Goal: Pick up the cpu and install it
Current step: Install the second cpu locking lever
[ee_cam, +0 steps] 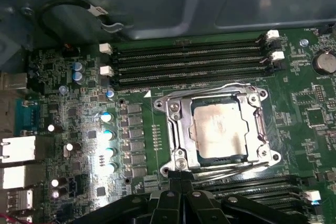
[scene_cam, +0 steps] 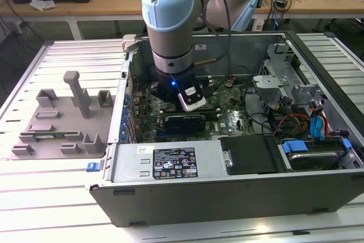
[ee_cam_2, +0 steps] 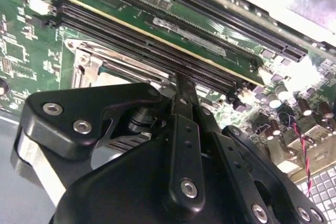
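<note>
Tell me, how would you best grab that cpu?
Probably straight down from above, pinching two opposite edges. The cpu lies flat inside the socket frame, which rings it on every side, so no sideways approach is open. The gripper hangs just beside it.

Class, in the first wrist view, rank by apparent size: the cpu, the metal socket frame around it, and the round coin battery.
1. Socket frame
2. cpu
3. Coin battery

The arm (scene_cam: 170, 21) is seen pointed mostly down, its wrist held at a slight tilt. The black pincer (ee_cam: 181, 182) is seen with its fingers (ee_cam_2: 185, 103) pressed together, nothing gripped between them.
</note>
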You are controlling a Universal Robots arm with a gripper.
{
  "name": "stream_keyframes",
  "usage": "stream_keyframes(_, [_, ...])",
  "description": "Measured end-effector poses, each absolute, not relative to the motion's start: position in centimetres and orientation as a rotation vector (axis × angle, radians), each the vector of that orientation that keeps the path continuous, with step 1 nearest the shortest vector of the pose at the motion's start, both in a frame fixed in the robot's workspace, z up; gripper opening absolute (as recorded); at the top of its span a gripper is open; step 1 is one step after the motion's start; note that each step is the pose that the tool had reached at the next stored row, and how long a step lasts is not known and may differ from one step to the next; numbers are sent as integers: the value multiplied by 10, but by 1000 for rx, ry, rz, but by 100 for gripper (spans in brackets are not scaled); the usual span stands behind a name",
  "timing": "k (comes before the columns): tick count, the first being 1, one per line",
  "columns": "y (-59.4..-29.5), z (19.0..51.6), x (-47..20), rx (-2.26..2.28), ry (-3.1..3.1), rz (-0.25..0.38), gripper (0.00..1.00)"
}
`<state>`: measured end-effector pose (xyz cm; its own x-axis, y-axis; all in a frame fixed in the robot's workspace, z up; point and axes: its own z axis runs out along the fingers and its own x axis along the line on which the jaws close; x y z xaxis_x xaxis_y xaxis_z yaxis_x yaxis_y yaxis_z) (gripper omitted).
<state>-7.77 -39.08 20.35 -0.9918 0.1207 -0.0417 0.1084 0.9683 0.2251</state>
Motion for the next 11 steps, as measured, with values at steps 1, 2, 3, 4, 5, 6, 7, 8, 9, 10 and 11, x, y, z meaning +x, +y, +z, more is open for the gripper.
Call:
stream_keyframes(1, [-391,202,-79,181,3061,355,11])
stream_keyframes(2, [-391,202,-79,182,3060,359,11])
stream_keyframes(3, [-391,201,-80,184,3060,364,11])
stream_keyframes(4, [-391,201,-80,185,3060,368,11])
stream_keyframes(5, [-391,200,-80,187,3059,373,11])
stream_keyframes(6, [-391,199,-81,189,3057,386,11])
stream_keyframes(7, [-391,199,-82,190,3056,393,11])
stream_keyframes(8, [-391,199,-82,191,3056,399,11])
stream_keyframes(9, [-391,199,-83,192,3055,403,11])
stream_keyframes(10, [-391,199,-83,192,3055,405,11])
stream_keyframes(11, [-391,198,-84,194,3055,407,11])
